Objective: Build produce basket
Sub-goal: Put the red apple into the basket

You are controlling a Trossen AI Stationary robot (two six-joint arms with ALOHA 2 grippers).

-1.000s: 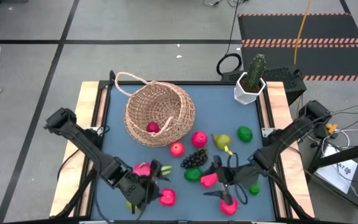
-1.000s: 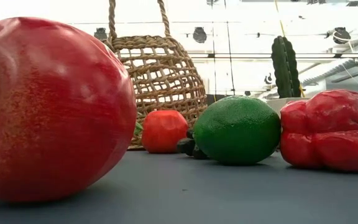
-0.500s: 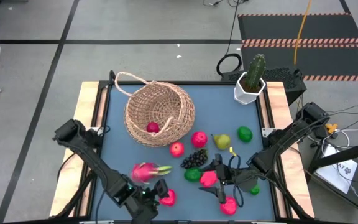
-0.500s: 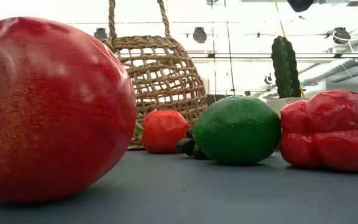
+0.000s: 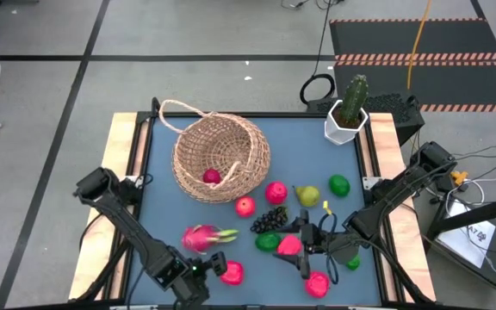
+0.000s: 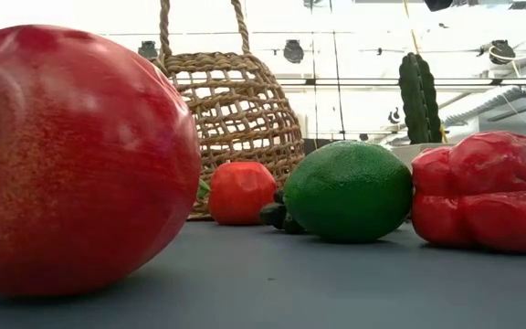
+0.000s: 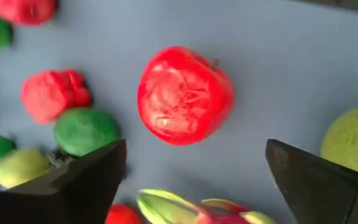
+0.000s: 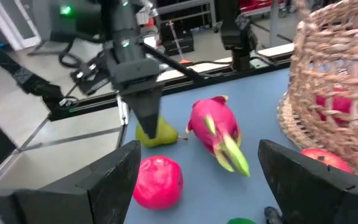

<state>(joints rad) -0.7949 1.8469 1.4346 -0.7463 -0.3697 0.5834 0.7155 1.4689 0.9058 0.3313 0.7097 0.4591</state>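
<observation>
left claw (image 5: 216, 264) has moved clear of the dragon fruit (image 5: 201, 236), fingers apart above a red apple (image 7: 184, 95) by the counter's near edge; next, grasp it for the basket (image 5: 220, 158).

Grey tiled floor (image 5: 50, 52) crossed by dark seam lines; black mat (image 5: 420, 39) with striped hazard edging; blue-topped counter (image 5: 164, 202) with pale wooden rim; bright glazed wall (image 6: 354, 55) behind.

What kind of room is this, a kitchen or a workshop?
Probably a robotics lab or workshop: a bare grey floor marked with tape, loose cables, and a striped hazard mat beyond the table.
</observation>
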